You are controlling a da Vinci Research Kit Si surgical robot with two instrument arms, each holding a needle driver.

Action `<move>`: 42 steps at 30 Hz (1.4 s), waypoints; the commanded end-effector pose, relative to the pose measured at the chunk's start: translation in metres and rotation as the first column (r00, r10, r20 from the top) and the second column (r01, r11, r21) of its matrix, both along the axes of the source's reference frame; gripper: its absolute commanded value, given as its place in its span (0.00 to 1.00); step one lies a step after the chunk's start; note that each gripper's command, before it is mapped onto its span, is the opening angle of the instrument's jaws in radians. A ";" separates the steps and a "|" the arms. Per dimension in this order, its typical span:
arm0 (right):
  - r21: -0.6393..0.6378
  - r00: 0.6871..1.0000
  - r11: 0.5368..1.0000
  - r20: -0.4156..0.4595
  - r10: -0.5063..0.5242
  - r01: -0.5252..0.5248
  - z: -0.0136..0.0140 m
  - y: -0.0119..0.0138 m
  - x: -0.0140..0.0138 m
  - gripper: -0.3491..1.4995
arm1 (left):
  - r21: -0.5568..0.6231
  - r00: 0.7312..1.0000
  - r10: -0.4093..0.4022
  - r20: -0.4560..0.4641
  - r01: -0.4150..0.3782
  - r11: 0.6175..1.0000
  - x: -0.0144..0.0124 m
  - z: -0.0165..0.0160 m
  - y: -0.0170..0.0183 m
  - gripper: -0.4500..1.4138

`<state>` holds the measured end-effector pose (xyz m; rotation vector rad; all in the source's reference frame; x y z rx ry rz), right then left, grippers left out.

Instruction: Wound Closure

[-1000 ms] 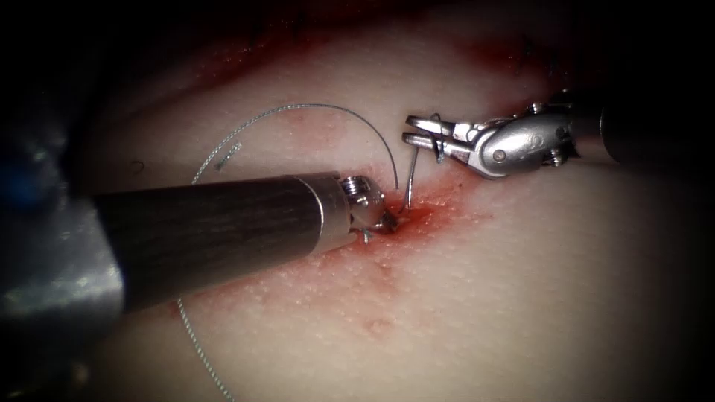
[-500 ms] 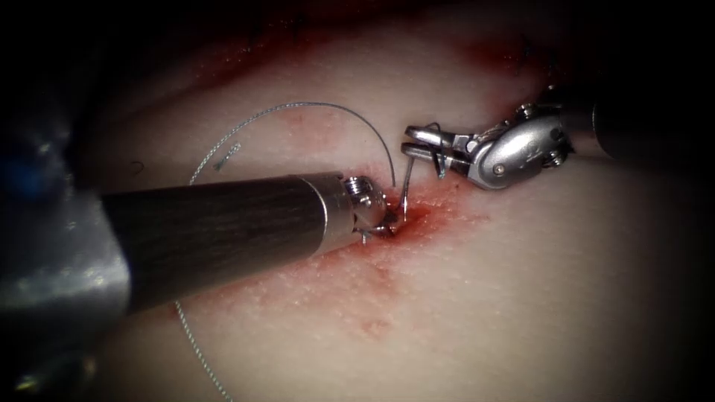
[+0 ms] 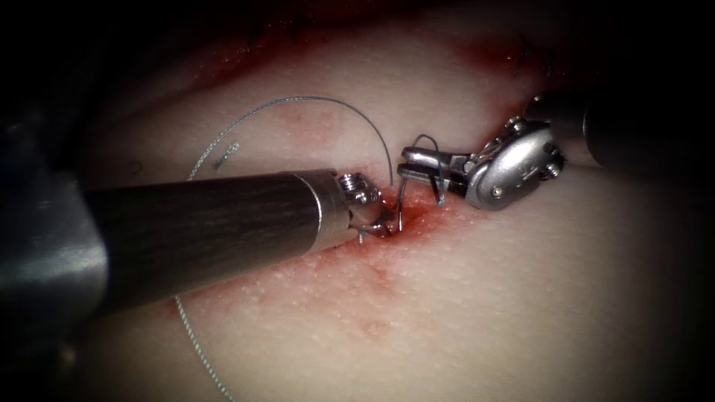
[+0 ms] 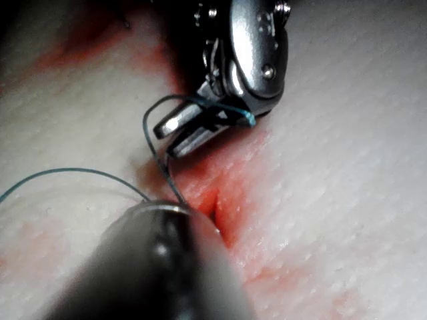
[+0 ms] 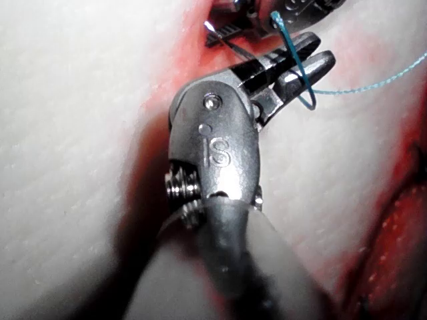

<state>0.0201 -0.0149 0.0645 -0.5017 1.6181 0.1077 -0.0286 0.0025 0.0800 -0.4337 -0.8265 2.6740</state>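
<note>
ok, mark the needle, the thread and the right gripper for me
needle (image 3: 402, 201): endoscope view, on its steel shaft above the cut.
thread (image 3: 328, 102): endoscope view, top of the arc left of the cut.
right gripper (image 3: 408, 164): endoscope view, midway between its fingertips.

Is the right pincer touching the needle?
Touching. In the endoscope view the right pincer touches the needle's upper end; its lower end sits in the cut.

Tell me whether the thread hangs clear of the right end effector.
No: in the left wrist view a loop of the thread runs across the right end effector.
</note>
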 end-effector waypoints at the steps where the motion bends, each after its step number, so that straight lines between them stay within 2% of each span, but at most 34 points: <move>1: -0.005 1.000 1.000 0.006 0.001 -0.001 0.0006 -0.0001 0.0009 0.00 | 0.000 1.000 0.002 0.001 -0.002 1.000 -0.0006 0.0006 -0.0002 0.66; 5: -0.012 0.997 0.998 0.029 0.066 -0.066 0.0008 0.0011 0.0006 0.00 | 0.001 1.000 -0.005 -0.003 0.005 1.000 -0.0008 0.0007 -0.0003 0.65; 10: -0.022 0.995 0.996 0.047 0.089 -0.088 0.0013 0.0011 0.0003 0.00 | 0.000 1.000 -0.004 -0.003 0.004 1.000 -0.0008 0.0007 -0.0005 0.65; 16: -0.026 0.991 0.993 0.056 0.118 -0.116 0.0014 0.0023 0.0002 0.00 | 0.000 1.000 -0.004 -0.003 0.004 1.000 -0.0009 0.0006 -0.0007 0.65; 22: -0.060 0.990 0.992 0.078 0.115 -0.110 0.0022 0.0010 0.0004 0.00 | 0.004 1.000 -0.004 -0.001 0.004 1.000 -0.0009 0.0005 -0.0007 0.66; 25: -0.103 0.986 0.991 0.127 0.104 -0.091 0.0027 -0.0002 0.0009 0.00 | 0.006 1.000 -0.003 0.000 0.003 1.000 -0.0009 0.0004 -0.0005 0.68; 30: -0.111 0.984 0.991 0.150 0.097 -0.080 0.0034 -0.0015 0.0015 0.00 | 0.008 1.000 0.001 0.000 -0.001 1.000 -0.0008 0.0003 -0.0002 0.70; 37: -0.182 0.964 0.983 0.256 0.067 -0.020 0.0036 -0.0041 0.0025 0.00 | 0.013 1.000 -0.001 0.003 0.001 1.000 -0.0005 0.0002 -0.0002 0.70; 42: -0.194 0.954 0.981 0.297 0.049 0.010 0.0036 -0.0044 0.0022 0.00 | 0.019 1.000 -0.007 0.001 0.007 1.000 -0.0001 0.0000 -0.0004 0.71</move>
